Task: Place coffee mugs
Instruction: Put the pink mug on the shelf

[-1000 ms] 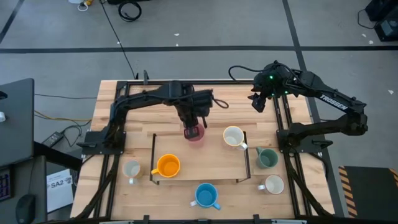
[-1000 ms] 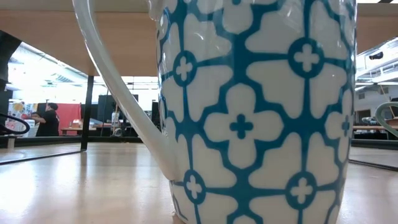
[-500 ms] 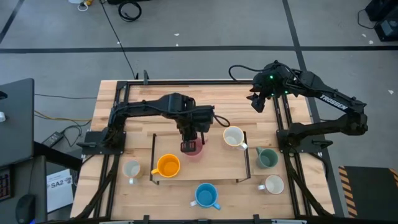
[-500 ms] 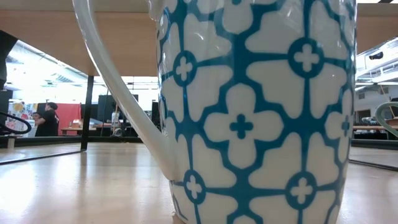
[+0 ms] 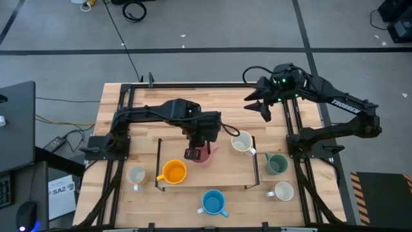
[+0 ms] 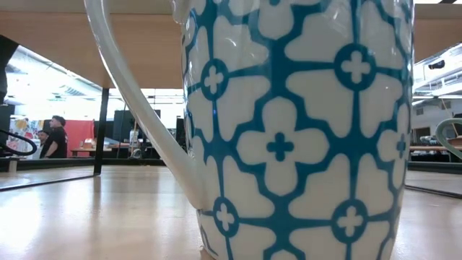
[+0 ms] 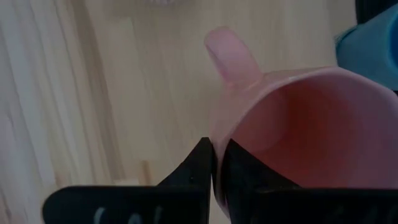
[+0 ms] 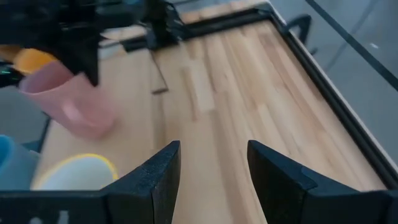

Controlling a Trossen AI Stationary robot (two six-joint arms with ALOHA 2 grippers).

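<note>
Pink mug (image 5: 203, 153) is being gripped by its rim and set on the wooden rack.

The left gripper (image 5: 194, 152) is closed on the wall of the pink mug, one finger inside and one outside, so the mug is being held tilted over the low rack (image 5: 212, 169), at about twelve o'clock of the table's centre. The orange mug (image 5: 174, 172) is standing on the rack at eight o'clock from it, the cream mug (image 5: 241, 142) at two o'clock. The right gripper (image 5: 259, 103) is moving, open and empty, from near the table's far right corner toward the middle.
</note>
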